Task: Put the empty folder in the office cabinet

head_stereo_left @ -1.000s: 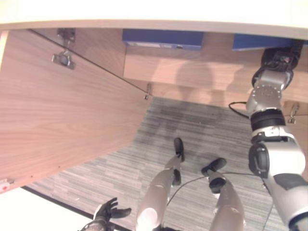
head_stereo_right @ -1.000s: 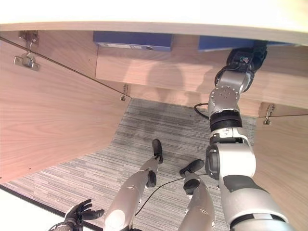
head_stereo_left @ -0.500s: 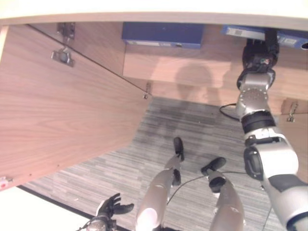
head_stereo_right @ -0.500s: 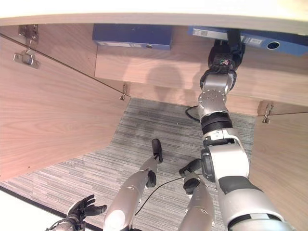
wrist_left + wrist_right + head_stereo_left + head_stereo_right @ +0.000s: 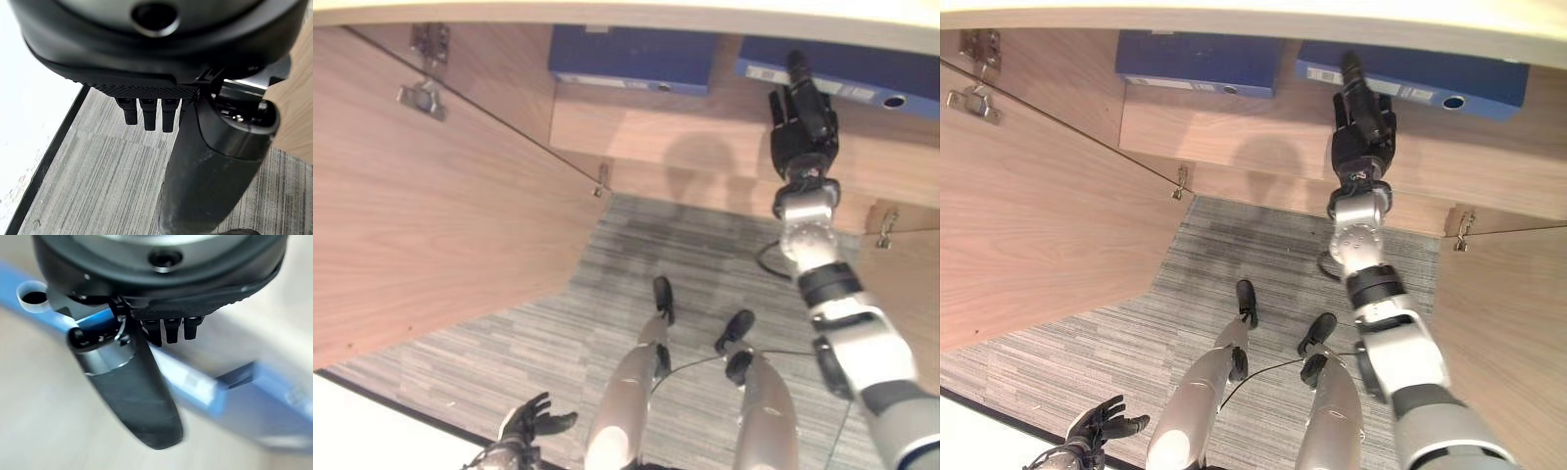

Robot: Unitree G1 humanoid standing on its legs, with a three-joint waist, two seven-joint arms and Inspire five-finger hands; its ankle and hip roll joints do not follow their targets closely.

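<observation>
Right hand (image 5: 1363, 116), fingers straight, holding nothing, tips against the blue folder (image 5: 1449, 78) lying on the cabinet shelf (image 5: 1263, 127). Second blue folder (image 5: 1200, 61) beside it. Left hand (image 5: 1097, 427) loosely spread, empty, far below the shelf.

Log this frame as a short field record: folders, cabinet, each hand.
folders: two blue folders lying flat on the cabinet shelf, one to the left, one to the right
cabinet doors: left door swung open
right hand: raised at the right folder's spine, fingers straight
left hand: low over the carpet, fingers spread, holding nothing
</observation>
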